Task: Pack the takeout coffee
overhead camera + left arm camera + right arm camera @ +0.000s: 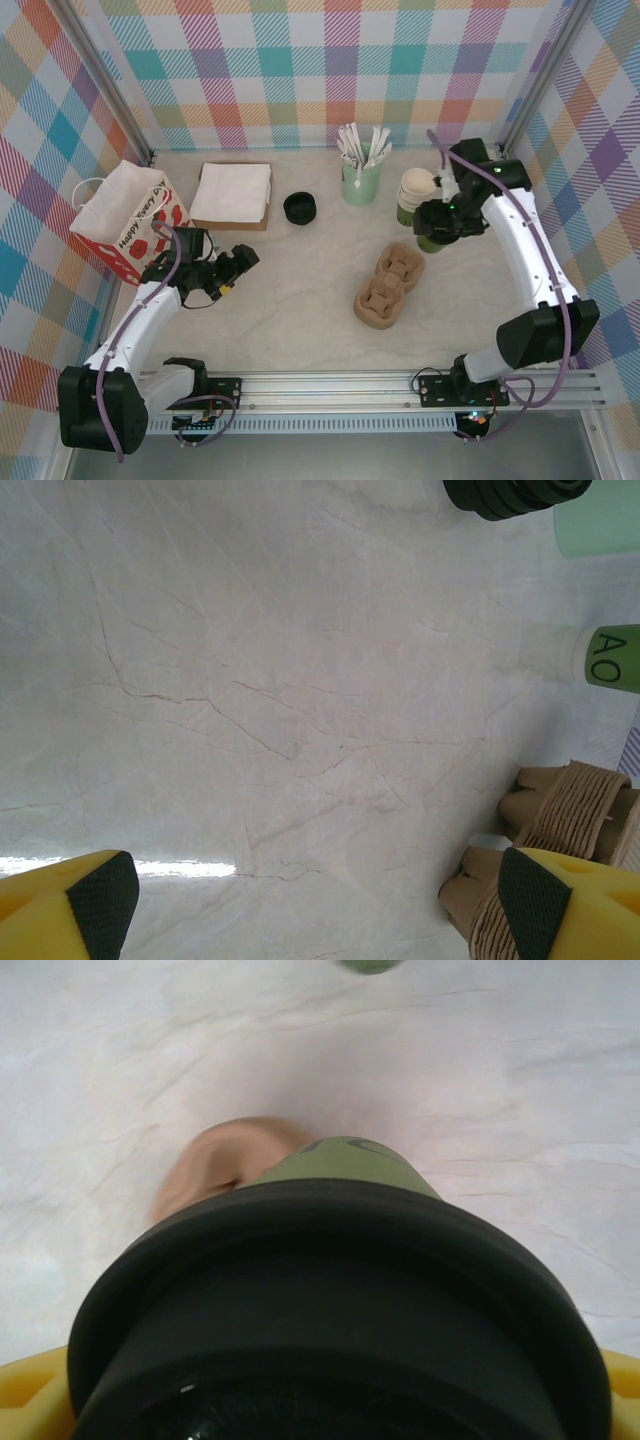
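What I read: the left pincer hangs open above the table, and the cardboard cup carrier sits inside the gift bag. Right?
No. The top view shows the cardboard cup carrier lying on the table, right of the gift bag, not inside it. The left pincer does hang open above the table.

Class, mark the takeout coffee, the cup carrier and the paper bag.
takeout coffee (340,1290), right wrist view, its black lid
cup carrier (388,284), top external view, its middle
paper bag (130,235), top external view, printed side
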`<state>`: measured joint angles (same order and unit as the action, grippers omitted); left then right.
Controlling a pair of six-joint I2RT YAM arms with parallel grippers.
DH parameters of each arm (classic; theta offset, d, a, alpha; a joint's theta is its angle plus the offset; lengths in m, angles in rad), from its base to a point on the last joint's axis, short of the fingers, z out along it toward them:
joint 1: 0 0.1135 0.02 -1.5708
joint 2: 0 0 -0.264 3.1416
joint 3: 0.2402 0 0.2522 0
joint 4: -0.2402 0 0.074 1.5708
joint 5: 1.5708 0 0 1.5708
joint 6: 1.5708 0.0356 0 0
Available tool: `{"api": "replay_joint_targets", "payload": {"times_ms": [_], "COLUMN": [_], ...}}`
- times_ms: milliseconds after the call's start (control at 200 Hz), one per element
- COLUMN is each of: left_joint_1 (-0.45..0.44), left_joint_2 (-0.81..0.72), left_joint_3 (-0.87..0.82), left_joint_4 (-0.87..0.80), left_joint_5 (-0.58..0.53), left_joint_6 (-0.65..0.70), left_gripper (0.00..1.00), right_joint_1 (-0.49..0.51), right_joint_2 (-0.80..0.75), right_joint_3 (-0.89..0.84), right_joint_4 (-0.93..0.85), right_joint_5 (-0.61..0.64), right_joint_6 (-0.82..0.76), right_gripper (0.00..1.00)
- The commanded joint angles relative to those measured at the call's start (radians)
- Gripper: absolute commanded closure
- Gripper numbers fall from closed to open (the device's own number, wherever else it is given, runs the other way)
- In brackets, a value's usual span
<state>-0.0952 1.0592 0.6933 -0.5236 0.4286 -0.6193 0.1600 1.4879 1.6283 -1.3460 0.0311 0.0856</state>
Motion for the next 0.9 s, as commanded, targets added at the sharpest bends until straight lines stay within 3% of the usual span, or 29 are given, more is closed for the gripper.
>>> {"api": "replay_joint_targets", "payload": {"times_ms": [0,280,595,770,895], "left_joint_1": [0.017,0.017,0.015,0.015,0.015], "left_joint_2": [-0.011,-0.023,-0.019,-0.018,-0.020], "left_joint_3": [0.031,0.032,0.027,0.029,0.027], "left_joint_4": [0.007,0.000,-0.008,-0.008,-0.011], "left_joint_5": [0.016,0.008,0.000,0.001,-0.002], "left_joint_6": [0.014,0.012,0.016,0.016,0.016], "left_gripper": [0.06,0.05,0.06,0.06,0.06], "right_joint_1": [-0.090,-0.261,-0.290,-0.290,-0.290], "right_joint_2": [0.039,0.288,0.577,0.656,0.672], "right_joint_3": [-0.018,0.037,0.268,0.341,0.362], "right_joint_4": [0.059,0.213,0.232,0.232,0.217], "right_joint_5": [0.008,0.038,0.043,0.023,0.040], "right_joint_6": [-0.048,-0.067,-0.060,-0.049,-0.052], "right_gripper": [0.16,0.18,0.18,0.18,0.12]}}
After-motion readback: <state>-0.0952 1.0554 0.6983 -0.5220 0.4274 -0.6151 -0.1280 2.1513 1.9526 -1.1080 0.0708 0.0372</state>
